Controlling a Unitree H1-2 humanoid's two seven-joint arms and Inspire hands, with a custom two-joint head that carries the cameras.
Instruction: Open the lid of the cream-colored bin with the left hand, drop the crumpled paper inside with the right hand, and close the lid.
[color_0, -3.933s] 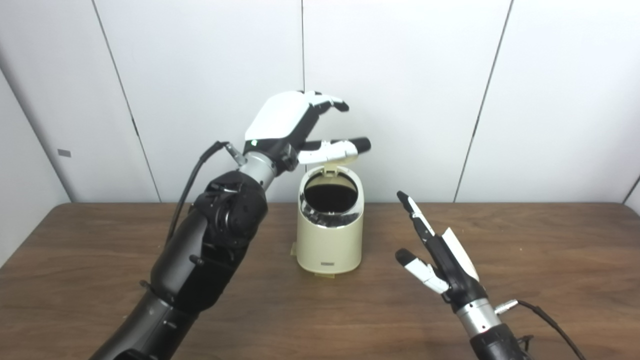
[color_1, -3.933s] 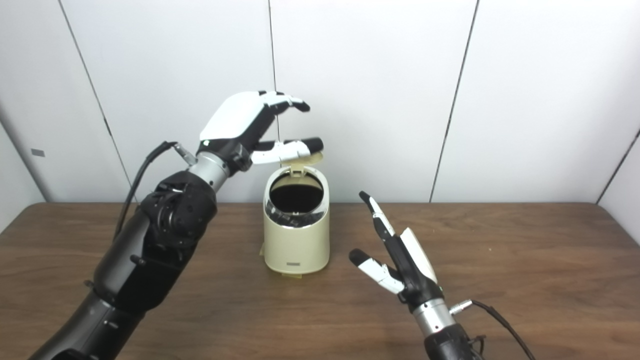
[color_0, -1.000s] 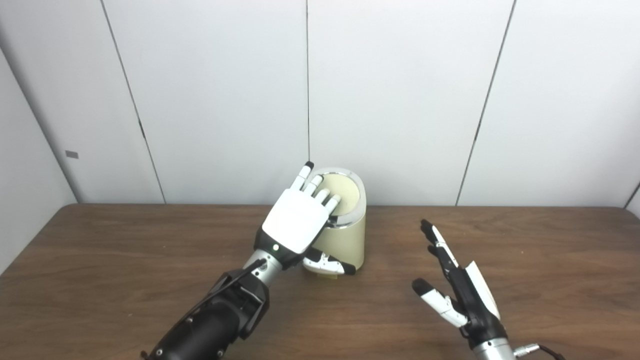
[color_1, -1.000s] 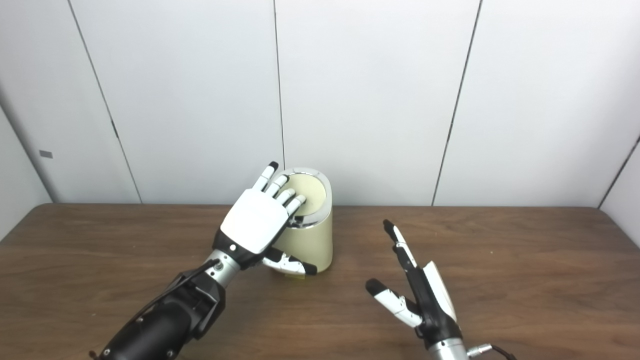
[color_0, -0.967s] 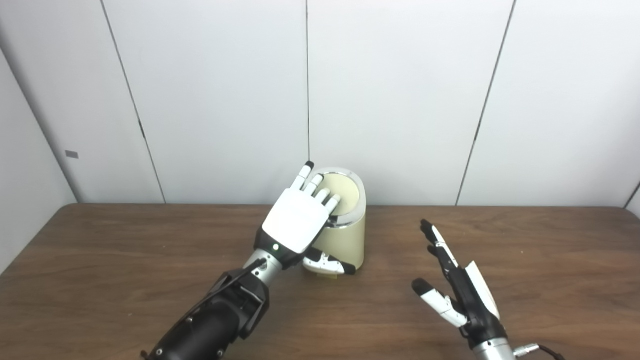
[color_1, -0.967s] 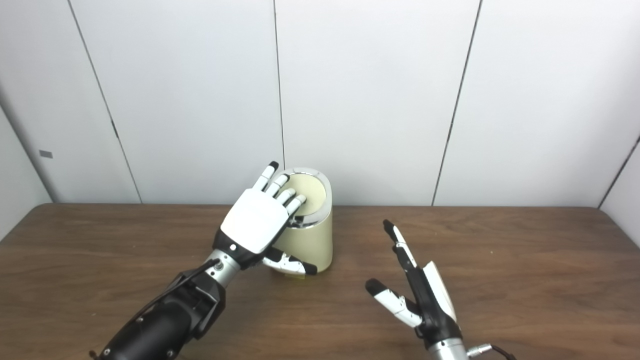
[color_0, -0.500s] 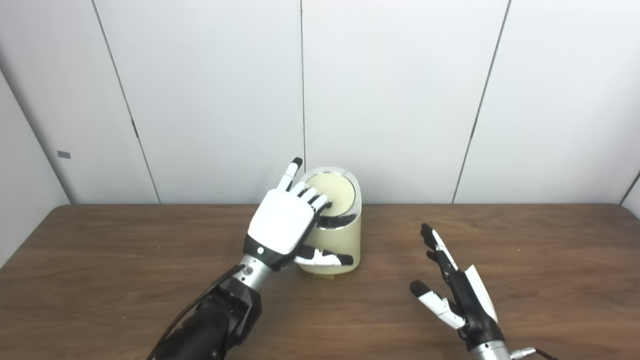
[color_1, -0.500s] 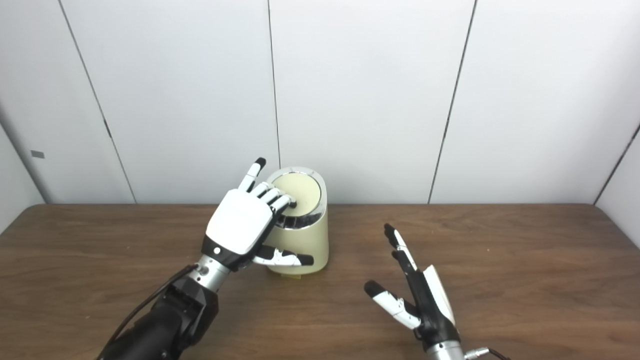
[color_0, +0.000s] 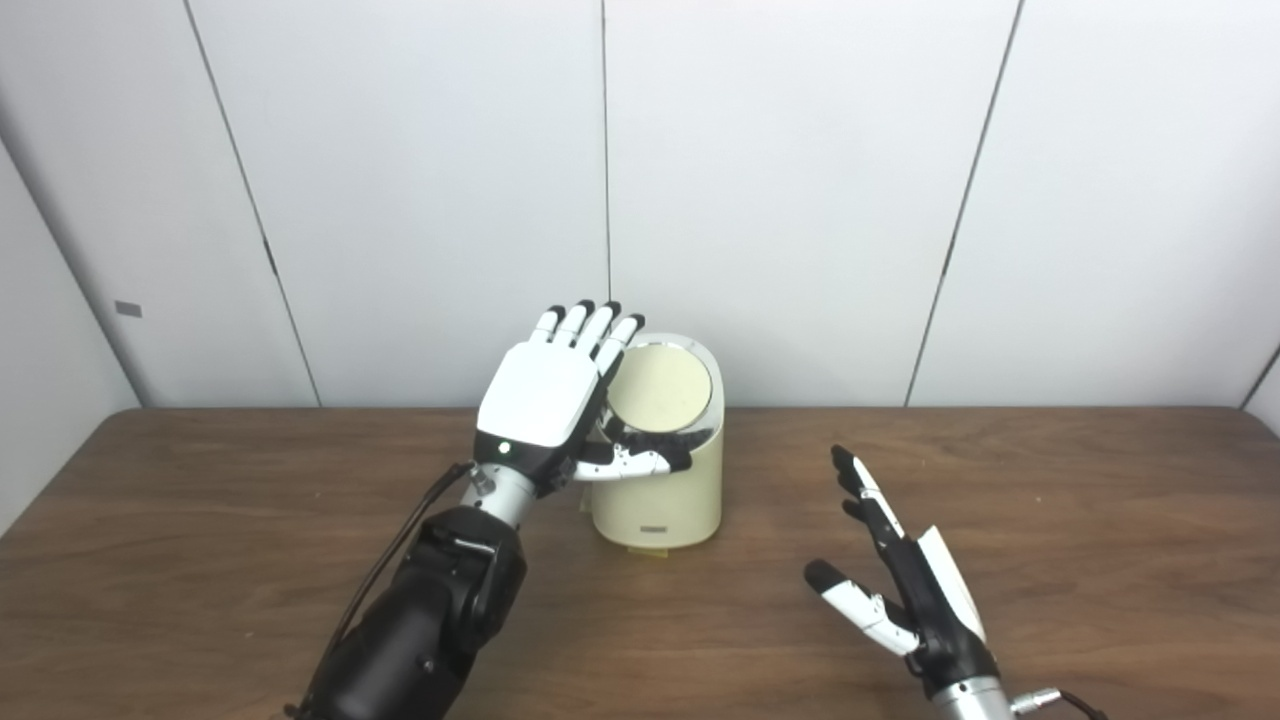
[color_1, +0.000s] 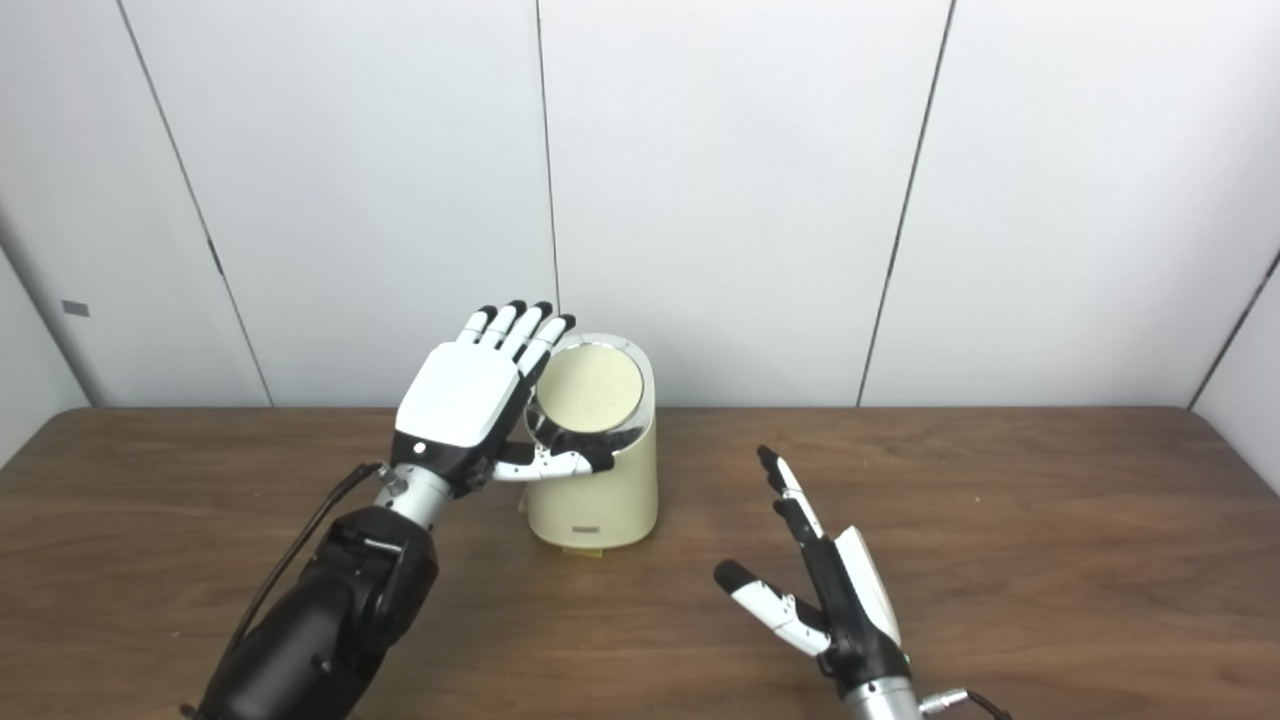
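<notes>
Left eye view, L to R: one left hand (color_0: 545, 400), one cream bin (color_0: 657, 480) w/ one lid (color_0: 660, 385), one right hand (color_0: 915, 595), all over one wood table (color_0: 200, 520). Left hand's spread, holding nothing, fingers up beside the lid; half a sec ago they pressed on it. Lid's down now, was up approx 4 s back. Bin stands mid-table by the wall. Right hand spread, empty, barely shifted. Can't see any crumpled paper.

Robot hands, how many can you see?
2. The left hand is up beside the cream-colored bin, fingers spread. The right hand is open over the table, right of the bin.
</notes>
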